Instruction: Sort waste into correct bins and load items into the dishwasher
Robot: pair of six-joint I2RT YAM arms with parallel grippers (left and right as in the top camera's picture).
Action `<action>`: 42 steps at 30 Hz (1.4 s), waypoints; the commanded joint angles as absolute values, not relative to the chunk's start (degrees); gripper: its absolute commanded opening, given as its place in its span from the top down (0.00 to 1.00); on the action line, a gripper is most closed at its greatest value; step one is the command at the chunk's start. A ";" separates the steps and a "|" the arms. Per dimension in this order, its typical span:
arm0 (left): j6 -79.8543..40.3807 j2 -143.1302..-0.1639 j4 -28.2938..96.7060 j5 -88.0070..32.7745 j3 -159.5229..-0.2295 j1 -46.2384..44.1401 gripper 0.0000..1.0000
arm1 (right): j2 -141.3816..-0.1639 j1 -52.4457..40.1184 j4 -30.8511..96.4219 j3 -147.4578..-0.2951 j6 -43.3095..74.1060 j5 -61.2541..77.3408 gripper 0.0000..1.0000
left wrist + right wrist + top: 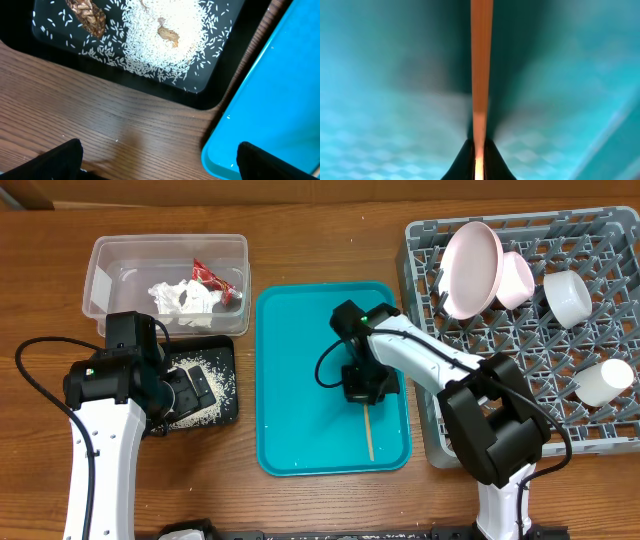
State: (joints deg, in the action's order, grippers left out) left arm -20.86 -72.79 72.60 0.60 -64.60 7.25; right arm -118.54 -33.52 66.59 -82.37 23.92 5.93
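Observation:
My right gripper (pixel 366 392) is over the teal serving tray (pixel 290 360), shut on a thin wooden chopstick (pixel 369 435) that also shows in the right wrist view (pixel 481 60). My left gripper (pixel 185 392) is open and empty above the shallow black tray (pixel 228 355), which holds loose rice (pixel 160 45) and brown food scraps (pixel 89 15). The clear tub (pixel 110 260) holds the red wrapper (pixel 212 278) and white tissue (pixel 180 298). The grey dish rack (pixel 520 350) holds the pink plate (pixel 470 268), pale bowls (pixel 566 295) and a white cup (pixel 604 383).
The teal tray's rim (pixel 215 155) lies beside the black tray's corner in the left wrist view, with bare wooden table (pixel 100 120) between my left fingers. Cables trail from both arms.

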 commanded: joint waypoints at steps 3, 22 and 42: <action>-21.43 -73.08 72.55 0.14 -65.08 7.57 0.00 | -106.59 -31.27 70.46 -87.07 22.04 -3.84 0.96; -21.43 -73.08 72.55 0.14 -65.08 7.57 0.00 | -94.32 -14.50 70.89 -84.07 5.67 -5.96 0.96; -21.43 -73.08 72.55 0.14 -65.08 7.57 0.00 | -94.35 -13.10 60.05 -72.36 5.52 -3.97 0.90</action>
